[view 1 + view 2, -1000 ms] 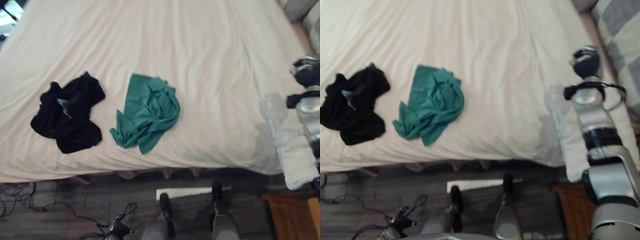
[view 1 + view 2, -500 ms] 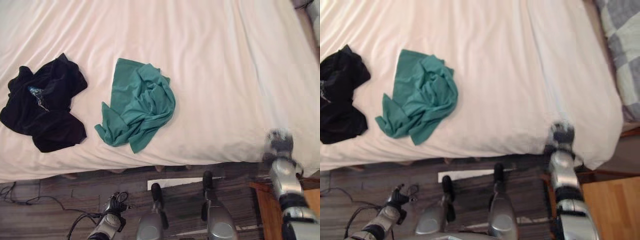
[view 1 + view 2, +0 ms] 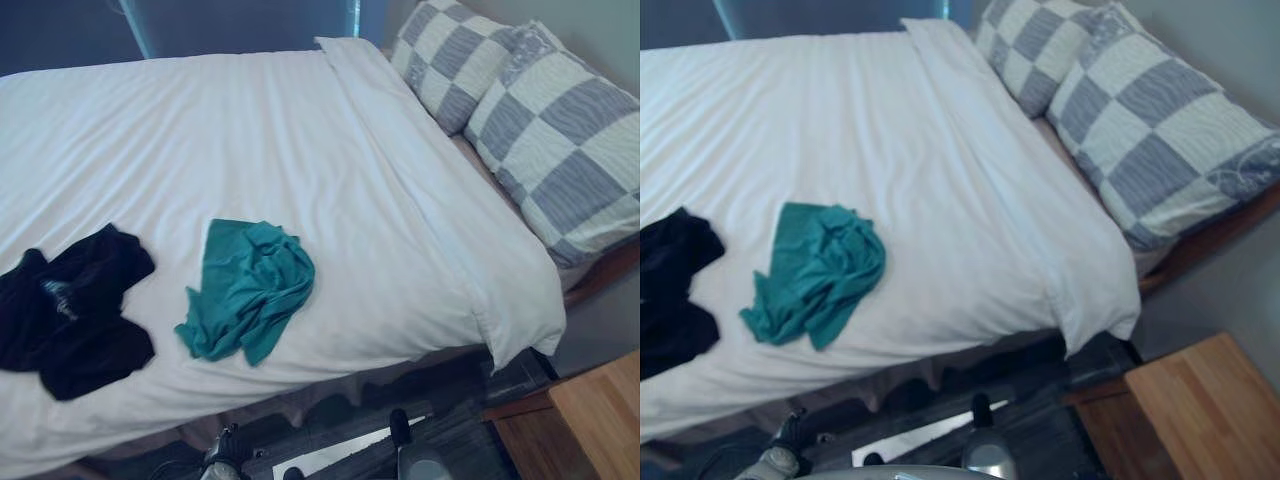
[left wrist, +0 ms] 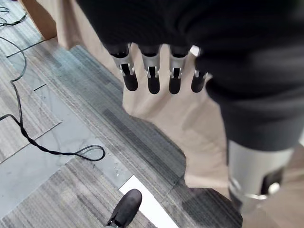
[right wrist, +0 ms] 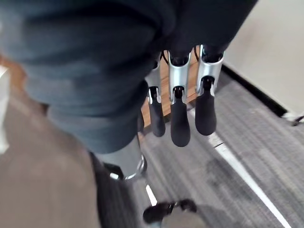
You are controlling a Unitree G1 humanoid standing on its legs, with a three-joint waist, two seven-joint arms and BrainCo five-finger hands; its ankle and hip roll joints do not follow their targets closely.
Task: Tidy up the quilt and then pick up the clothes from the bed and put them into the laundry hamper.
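Observation:
A white quilt (image 3: 300, 140) lies spread flat over the bed, its top edge folded back along the pillows. On its near part lie a crumpled teal garment (image 3: 250, 290) and, to its left, a black garment (image 3: 75, 315). My left hand (image 4: 149, 78) hangs over the floor beside the bed's hanging cloth with straight fingers and holds nothing; it shows small below the bed's near edge (image 3: 222, 460). My right hand (image 5: 180, 118) also hangs over the floor, its fingers straight and nothing in it.
Two grey-and-white checked pillows (image 3: 560, 150) lean at the bed's head on the right. A wooden nightstand (image 3: 1190, 410) stands off the bed's near right corner. Grey plank floor (image 4: 71, 156) runs along the bed's near side, with a white strip (image 4: 147, 204) on it.
My right arm has dropped from the quilt's right edge to beside the bed and left the eye views. The camera has swung up toward the pillows. The garments have not moved.

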